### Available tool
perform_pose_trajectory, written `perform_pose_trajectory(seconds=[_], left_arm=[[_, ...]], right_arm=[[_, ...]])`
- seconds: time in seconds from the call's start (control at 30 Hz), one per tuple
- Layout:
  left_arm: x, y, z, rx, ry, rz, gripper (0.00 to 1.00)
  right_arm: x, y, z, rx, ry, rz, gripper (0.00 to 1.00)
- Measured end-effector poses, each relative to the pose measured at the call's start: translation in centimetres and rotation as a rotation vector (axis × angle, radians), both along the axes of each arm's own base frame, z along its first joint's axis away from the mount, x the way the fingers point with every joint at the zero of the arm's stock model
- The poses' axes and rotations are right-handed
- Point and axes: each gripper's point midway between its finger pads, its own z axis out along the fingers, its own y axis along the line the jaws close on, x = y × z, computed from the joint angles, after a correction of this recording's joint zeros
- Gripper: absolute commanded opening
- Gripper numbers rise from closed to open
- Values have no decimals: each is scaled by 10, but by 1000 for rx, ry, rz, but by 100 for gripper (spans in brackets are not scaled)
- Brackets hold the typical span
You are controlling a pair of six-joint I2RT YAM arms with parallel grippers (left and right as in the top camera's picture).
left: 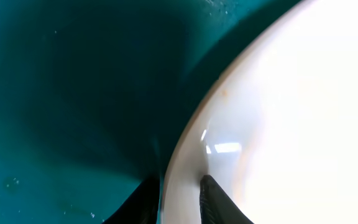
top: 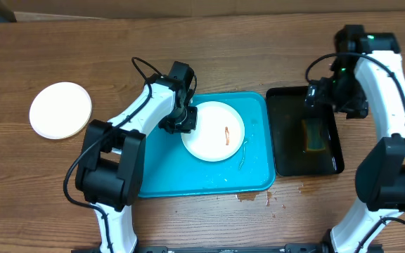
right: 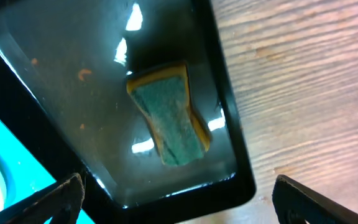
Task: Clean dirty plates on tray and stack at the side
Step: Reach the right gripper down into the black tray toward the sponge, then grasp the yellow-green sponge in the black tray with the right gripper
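A white plate [top: 209,144] with a reddish-brown smear lies on the turquoise tray [top: 167,176]. My left gripper [top: 183,125] is at the plate's left edge. In the left wrist view its fingers [left: 180,186] straddle the plate's rim [left: 182,168], narrowly apart, with a broad stretch of tray [left: 73,93] showing beside one finger. The plate rests flat on the tray. My right gripper [top: 322,95] hovers wide open over the black tray [top: 287,161], holding nothing. Between its fingertips [right: 179,199] shows that tray's near rim.
A green and yellow sponge [top: 315,135] [right: 169,118] lies in water in the black tray [right: 42,93]. A second white plate [top: 60,110] sits on the wooden table at the far left. Small brown spills [top: 252,197] mark the table just in front of the turquoise tray.
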Motion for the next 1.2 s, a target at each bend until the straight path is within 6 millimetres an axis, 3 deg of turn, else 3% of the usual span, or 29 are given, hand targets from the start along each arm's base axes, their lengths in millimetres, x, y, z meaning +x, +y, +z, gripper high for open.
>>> perform_pose_trajectory(seconds=[0.23, 0.37, 0.63, 0.7, 0.77, 0.8, 0.83, 0.9, 0.93, 0.97, 1.0, 1.07, 1.13, 1.2], left_arm=[[4, -1, 26, -17, -63, -8, 27], [4, -1, 28, -19, -67, -11, 37], [4, -1, 22, -21, -75, -11, 36], [4, -1, 20, -23, -80, -11, 36], [3, -1, 19, -22, -78, -11, 36], [3, 0, 19, -22, -76, -11, 36], [3, 0, 19, -21, -76, -11, 36], [3, 0, 19, -21, -76, -11, 36], [3, 0, 19, -21, -76, -11, 37], [3, 0, 19, -22, -76, -11, 37], [3, 0, 19, -22, -76, -11, 37], [3, 0, 19, -22, -78, -11, 37], [4, -1, 19, -23, -79, -11, 37], [4, -1, 19, -23, -82, -11, 37]], right_arm=[[-9, 20, -16, -40, 25, 28, 93], [-17, 26, -46, -76, 38, 53, 93], [-24, 11, -99, -180, -3, 50, 90], [-26, 10, -108, -186, -12, 50, 71], [-30, 9, -113, -190, -7, 47, 45], [-32, 8, -114, -194, -2, 49, 17], [-32, 8, -115, -194, -1, 44, 4], [-36, 8, -116, -192, 12, 48, 4], [-38, 8, -115, -191, 21, 43, 29], [-40, 8, -115, -189, 30, 42, 63], [-42, 9, -115, -187, 37, 44, 74], [-42, 9, -115, -183, 36, 44, 89], [-37, 10, -113, -181, 14, 46, 92], [-20, 12, -112, -171, -60, 50, 90]])
